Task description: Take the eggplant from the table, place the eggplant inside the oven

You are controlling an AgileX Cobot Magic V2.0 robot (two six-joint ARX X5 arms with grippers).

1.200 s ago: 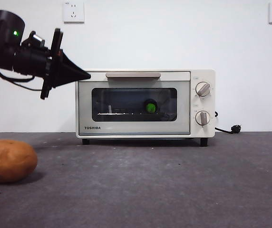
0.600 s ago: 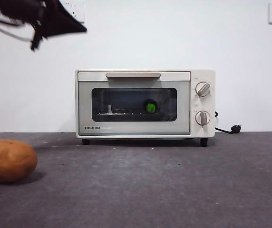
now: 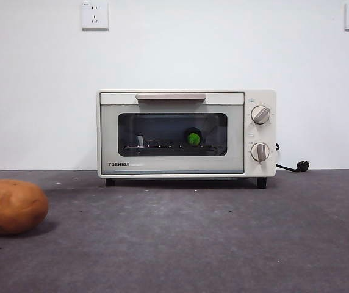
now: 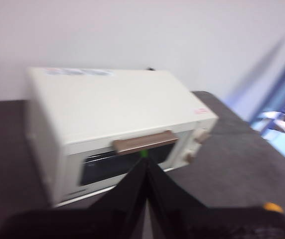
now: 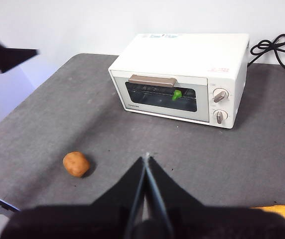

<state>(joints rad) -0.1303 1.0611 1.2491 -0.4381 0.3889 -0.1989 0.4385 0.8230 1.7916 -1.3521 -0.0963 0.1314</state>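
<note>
A cream toaster oven [image 3: 187, 134] stands at the back of a dark grey bench [image 3: 211, 244], against a white wall, its door shut. Through the dark glass, only the green stem cap of the eggplant [image 3: 193, 138] shows clearly, on the rack just right of the window's middle; its purple body is hard to make out in the dim interior. From the right wrist camera, the same green cap [image 5: 177, 94] shows behind the glass. A round brown potato [image 3: 11, 207] sits on the bench at about 8 o'clock from the oven, partly cut off by the front view's edge. No arm appears in the front view. The left gripper [image 4: 146, 164] is pressed together, high up, well to the left of the oven; that picture is blurred. The right gripper [image 5: 146, 160] is also pressed together, above the bench, well apart from the oven. An orange thing [image 5: 282, 213] is cut off by the right wrist picture's edge.
</note>
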